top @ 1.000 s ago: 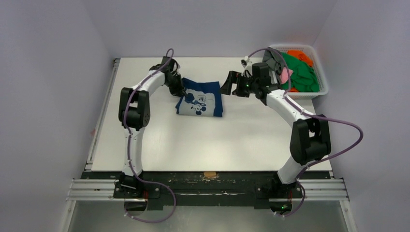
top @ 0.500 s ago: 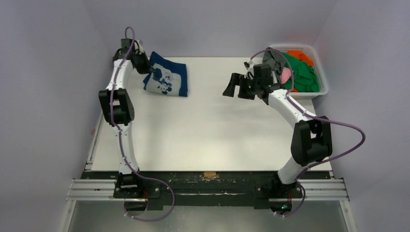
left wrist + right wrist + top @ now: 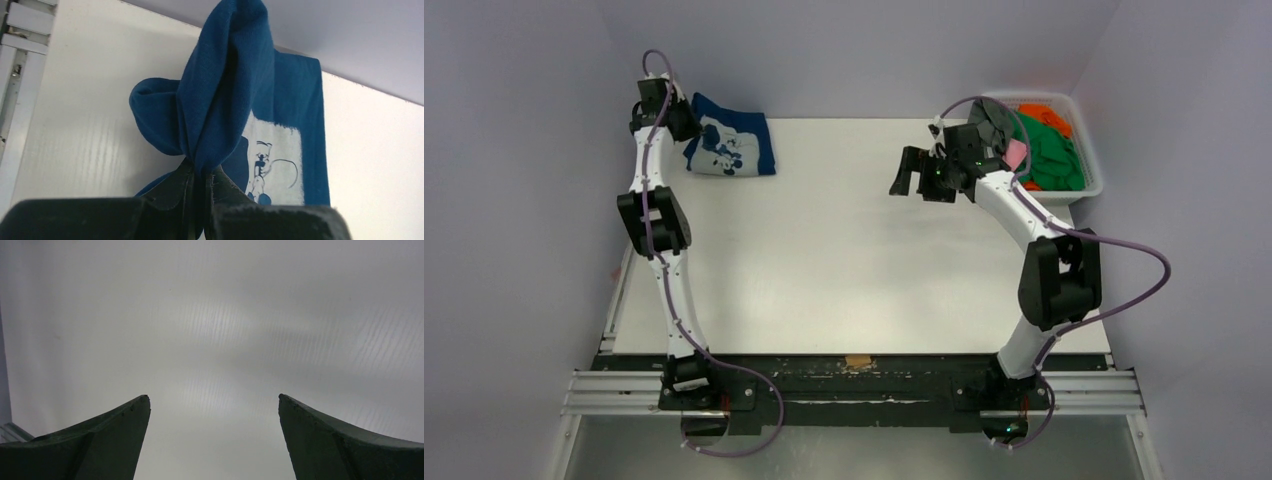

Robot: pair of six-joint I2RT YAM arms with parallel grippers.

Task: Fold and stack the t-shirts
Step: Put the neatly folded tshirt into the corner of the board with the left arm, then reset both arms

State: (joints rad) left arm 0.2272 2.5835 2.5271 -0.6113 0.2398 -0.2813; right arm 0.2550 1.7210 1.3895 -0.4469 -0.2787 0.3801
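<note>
Left gripper (image 3: pixel 688 126): at 11 o'clock of the table, arm stretched far out; in the left wrist view the jaws (image 3: pixel 200 172) are pressed together on a bunched fold of the navy t-shirt
Right gripper (image 3: pixel 906 172): at about 1 o'clock, pointing toward 9 o'clock, above the board; in the right wrist view (image 3: pixel 214 397) the fingers are spread wide with nothing between them, only bare tabletop beneath

Table (image 3: pixel 844 260): white board, largest thing in frame; bare surface across centre and near half in the top view

Basket (image 3: pixel 1092 172): white mesh plastic, at the 1 o'clock corner of the table, just behind the right wrist; holds a heap of loose shirts

Navy t-shirt (image 3: pixel 732 147): folded to a rough rectangle at 11 o'clock, hard by the far left corner; white printed graphic (image 3: pixel 720 150) faces up; the edge at the gripper is gathered up into a ridge, the rest lies flat on the board; well apart from the basket

Green t-shirt (image 3: pixel 1052 158): crumpled, fills most of the basket
Orange t-shirt (image 3: pixel 1050 116): far end of the basket, partly under the green
Grey t-shirt (image 3: pixel 987 118): at the basket's left rim, partly behind the right arm's cable
Pink t-shirt (image 3: pixel 1017 152): small patch showing at the left rim, beside the green
</note>
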